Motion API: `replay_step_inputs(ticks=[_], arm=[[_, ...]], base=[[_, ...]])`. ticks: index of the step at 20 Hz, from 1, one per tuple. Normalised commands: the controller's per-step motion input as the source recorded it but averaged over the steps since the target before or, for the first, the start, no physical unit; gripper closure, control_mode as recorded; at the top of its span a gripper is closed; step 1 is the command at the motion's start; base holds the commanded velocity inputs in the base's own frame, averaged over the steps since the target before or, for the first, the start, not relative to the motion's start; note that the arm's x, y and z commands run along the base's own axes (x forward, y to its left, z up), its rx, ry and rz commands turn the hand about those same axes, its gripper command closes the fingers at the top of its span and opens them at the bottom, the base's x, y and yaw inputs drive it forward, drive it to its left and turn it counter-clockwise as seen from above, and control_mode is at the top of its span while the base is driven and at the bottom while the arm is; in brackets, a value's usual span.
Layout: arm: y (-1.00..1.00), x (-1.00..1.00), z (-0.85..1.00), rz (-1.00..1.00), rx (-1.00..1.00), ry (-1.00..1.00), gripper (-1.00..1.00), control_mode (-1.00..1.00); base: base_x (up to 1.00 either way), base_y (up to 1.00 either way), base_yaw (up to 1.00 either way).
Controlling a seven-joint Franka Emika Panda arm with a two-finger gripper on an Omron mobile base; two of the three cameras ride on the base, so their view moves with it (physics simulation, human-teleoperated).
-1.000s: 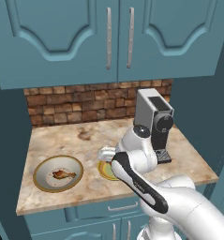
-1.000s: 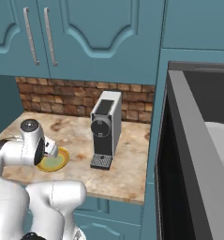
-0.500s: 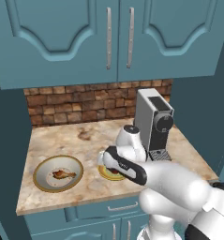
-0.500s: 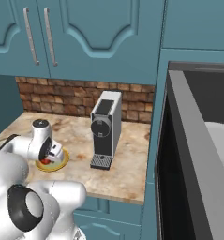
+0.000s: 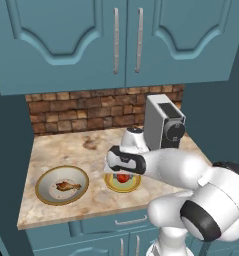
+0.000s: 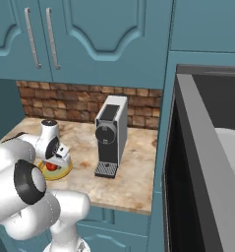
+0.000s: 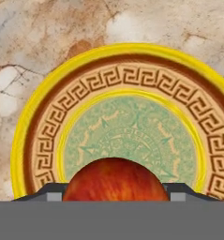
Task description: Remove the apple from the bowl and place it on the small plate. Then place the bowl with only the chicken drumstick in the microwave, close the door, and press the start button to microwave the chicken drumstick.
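Over the small plate (image 5: 122, 183) the hand (image 5: 122, 176) is hanging low, pointing down at it. Fingers (image 7: 51, 192) are sitting on either side of the apple (image 7: 115, 180), pinching it across its width. Apple (image 5: 122, 177) is showing red just under the hand in the left base view and is sitting at the plate's pale green centre (image 7: 132, 140) in the hand view; can't tell whether it is already touching the plate or hanging just above it.

Small plate (image 6: 54, 171) is lying on the tabletop (image 5: 66, 150), near the front edge. Bowl (image 5: 62, 185) is sitting to the left of the small plate, apart from it, also near the front edge. Chicken drumstick (image 5: 67, 186) is lying alone in the bowl, roughly at its middle.

Coffee machine (image 6: 110, 135) is standing behind and to the right of the small plate, against the brick backsplash (image 5: 91, 109). Teal cabinet doors (image 5: 126, 35) are hanging above it all.

Microwave (image 6: 207, 162) is standing well to the right of the small plate, past the end of the tabletop, with its door (image 6: 197, 197) swung open toward the camera and a pale disc (image 6: 232, 147) showing inside the cavity.
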Motion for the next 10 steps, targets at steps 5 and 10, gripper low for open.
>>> replay_step_inputs(ticks=[5, 10], arm=[[-0.12, -0.07, -0.02, -0.02, 0.00, 0.01, -1.00, -1.00], [-0.02, -0.26, 0.34, -0.03, 0.00, 0.00, -1.00, -1.00]], base=[[0.00, 0.00, 0.00], [0.00, 0.00, 0.00]])
